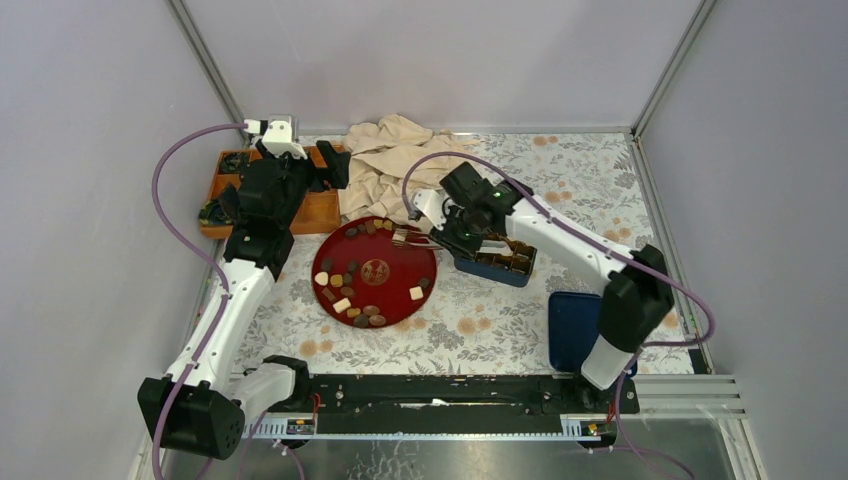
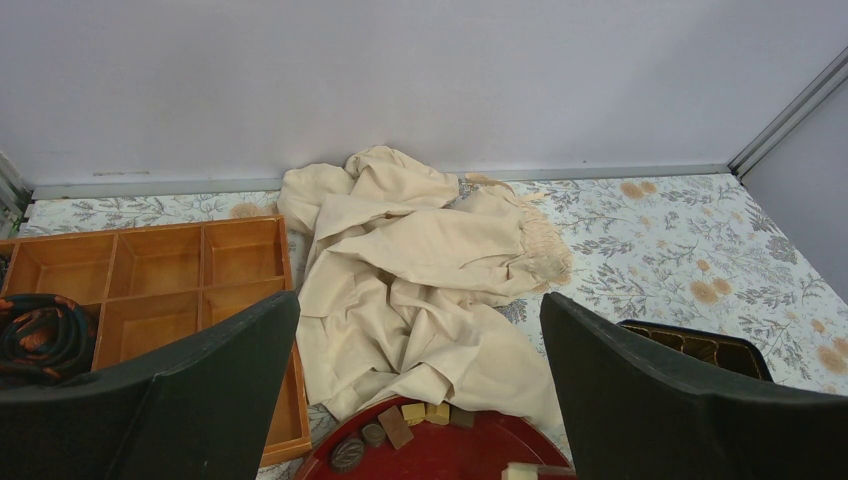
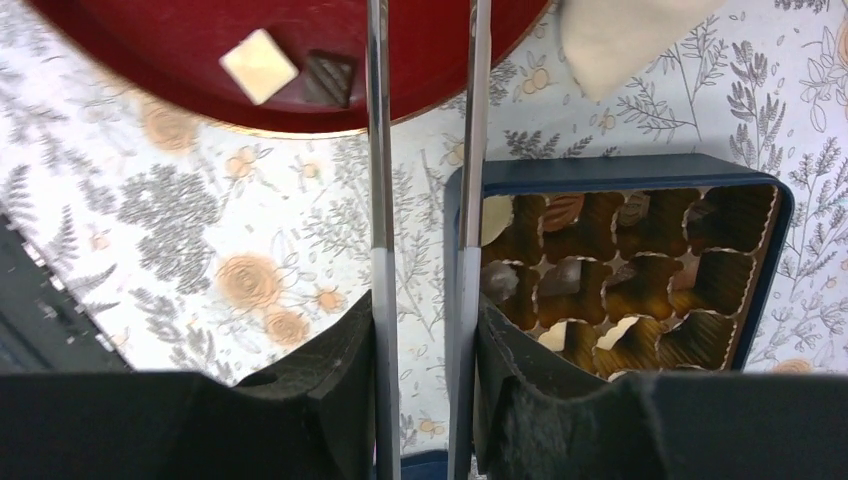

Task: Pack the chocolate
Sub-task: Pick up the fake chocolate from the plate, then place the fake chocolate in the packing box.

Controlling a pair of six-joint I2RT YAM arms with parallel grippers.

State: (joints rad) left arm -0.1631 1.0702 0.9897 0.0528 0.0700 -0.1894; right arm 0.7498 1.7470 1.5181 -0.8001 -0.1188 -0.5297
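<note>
Since the chocolate (image 1: 342,304) sits loose on the red plate (image 1: 395,285), a few already in the blue box (image 3: 620,168) to its right, and looks light, slick, easily scuffed, pinch sides gently; right gripper (image 3: 425,330) clamps narrow-gapped tongs (image 3: 379,150), left gripper (image 2: 418,330) gapes empty.

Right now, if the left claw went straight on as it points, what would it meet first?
Most likely the back wall, which stands straight ahead of the open left claw; depth is unclear.
</note>
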